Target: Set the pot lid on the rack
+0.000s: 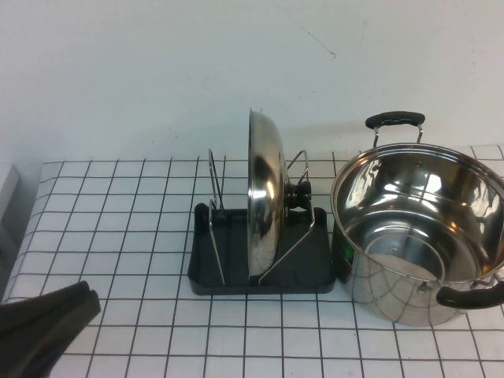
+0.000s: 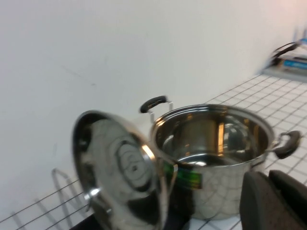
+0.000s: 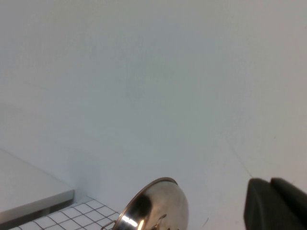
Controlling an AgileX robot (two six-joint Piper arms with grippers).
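The shiny steel pot lid stands on its edge between the silver wire loops of the dark grey rack, its black knob pointing toward the pot. The lid's underside shows in the left wrist view, and its dome shows in the right wrist view. My left gripper is shut and empty at the table's front left, apart from the rack; it also shows in the left wrist view. My right gripper shows only in the right wrist view, shut and empty, raised and facing the wall.
A deep steel pot with two black handles stands just to the right of the rack, nearly touching it, and also shows in the left wrist view. The checked table cloth lies under everything. A white wall stands behind. A grey ledge lies to one side.
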